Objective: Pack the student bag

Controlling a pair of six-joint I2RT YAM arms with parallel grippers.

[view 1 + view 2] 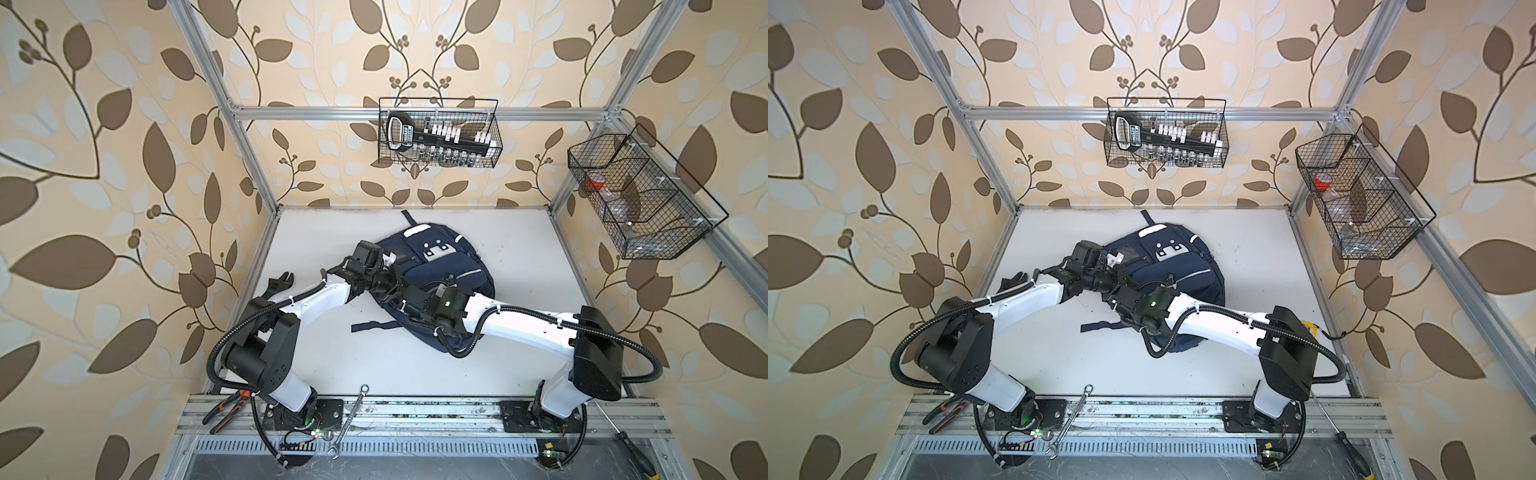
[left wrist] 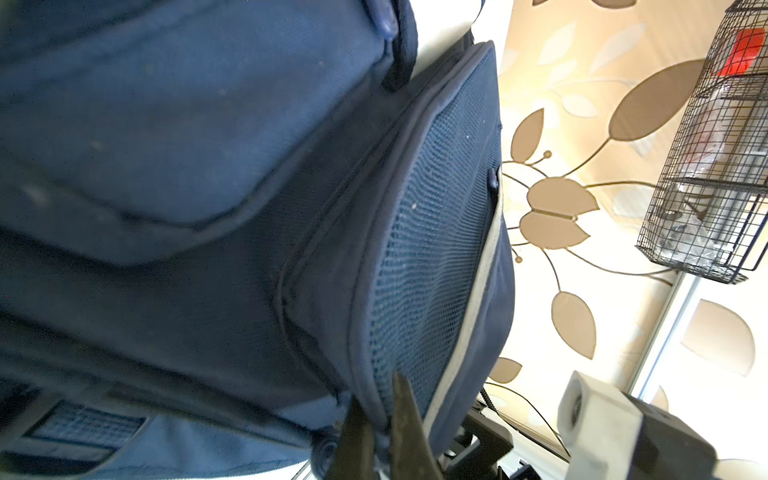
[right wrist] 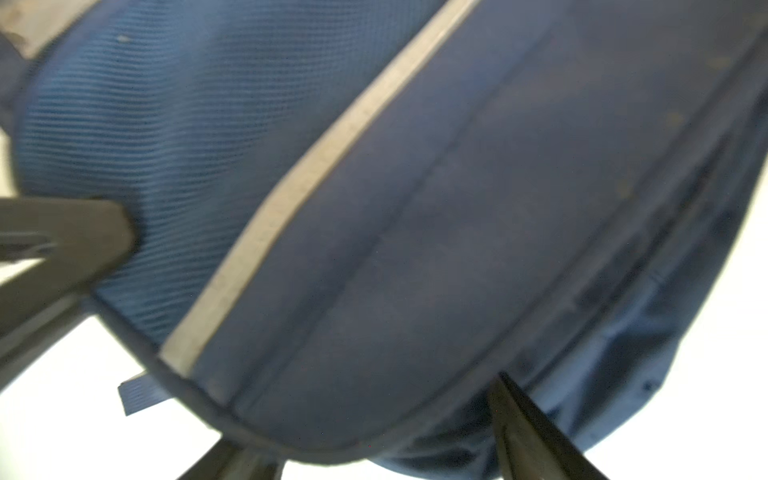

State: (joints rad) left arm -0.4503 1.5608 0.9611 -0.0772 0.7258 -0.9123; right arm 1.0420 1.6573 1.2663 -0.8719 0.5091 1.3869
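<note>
Pinches the corded mesh-pocket rim of the navy student bag (image 1: 432,270) tight in the left gripper (image 2: 376,388); spreads the right gripper (image 3: 316,303) wide across its rounded, grey-striped woven end, directly beneath both.

Student bag (image 1: 453,270) lies on the table (image 1: 415,374), wrench (image 1: 279,283) on the rail in front of it.

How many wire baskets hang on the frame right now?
2. The back basket hangs on the rear rail; the side basket hangs on the right rail. None looks hidden.
</note>
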